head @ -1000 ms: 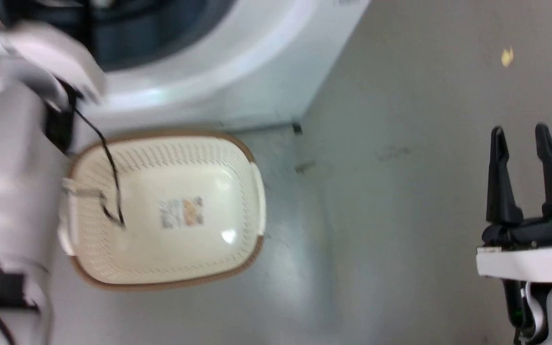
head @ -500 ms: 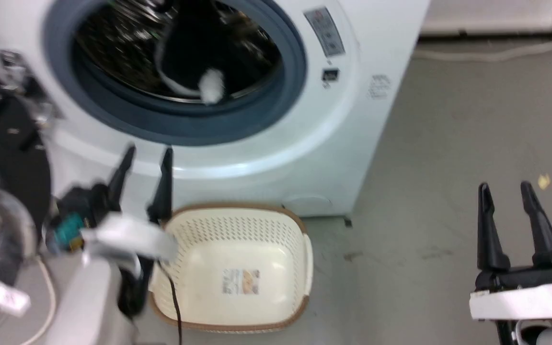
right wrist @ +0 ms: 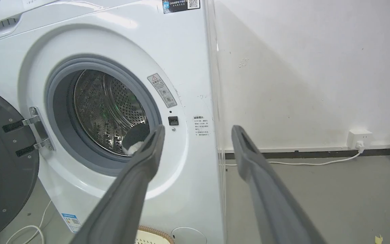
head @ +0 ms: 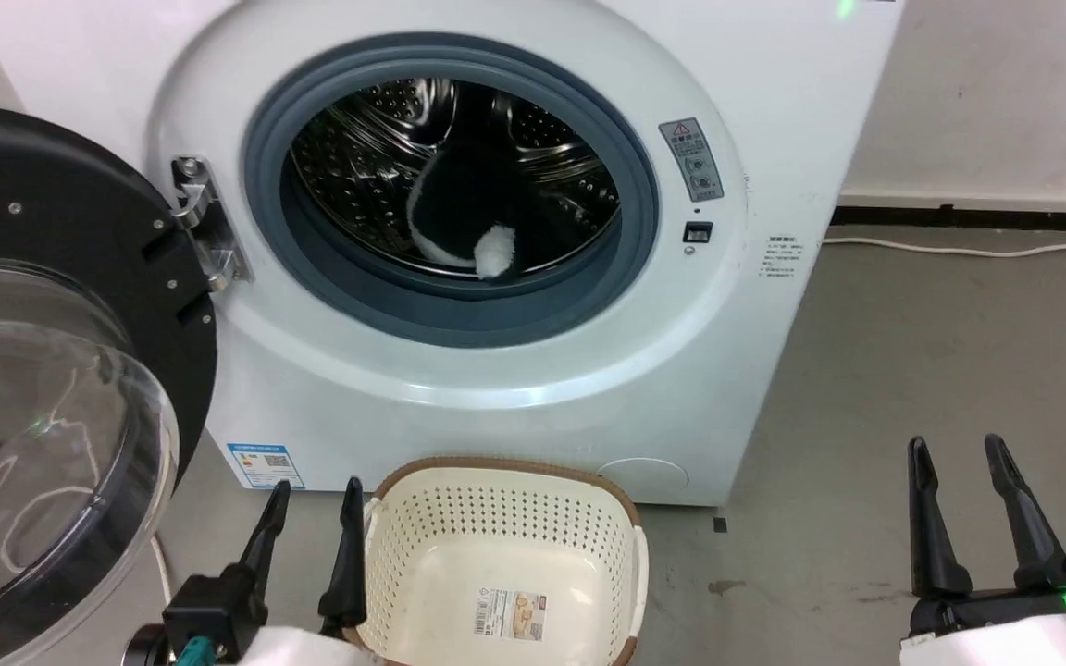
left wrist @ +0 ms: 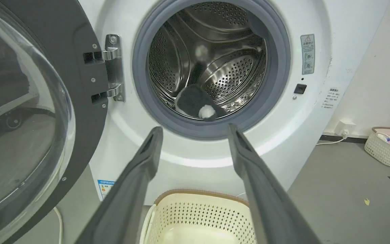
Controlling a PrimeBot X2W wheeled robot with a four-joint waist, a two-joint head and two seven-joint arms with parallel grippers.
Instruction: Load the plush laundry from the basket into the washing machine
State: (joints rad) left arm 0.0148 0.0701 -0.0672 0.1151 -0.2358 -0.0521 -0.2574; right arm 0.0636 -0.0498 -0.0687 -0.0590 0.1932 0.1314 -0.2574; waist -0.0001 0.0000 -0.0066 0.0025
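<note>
The plush laundry point(head: 473, 208) lay inside the washing machine point(head: 533, 388), low in its steel drum point(head: 357, 176) just behind the grey gasket point(head: 459, 319), with its white end toward the opening. The basket point(head: 505, 462) stood on the floor before the machine, showing only a label on its bottom. The left gripper point(head: 316, 485), just beside the basket, and the right gripper point(head: 956, 442), well apart from it, were both spread and held nothing. The loading looked done. The door point(head: 52, 203) hung wide open.

Bare laundry room: washing machine point(head: 514, 379) on grey concrete floor point(head: 912, 351), plain white wall point(right wrist: 300, 67), wall socket point(right wrist: 357, 138).
</note>
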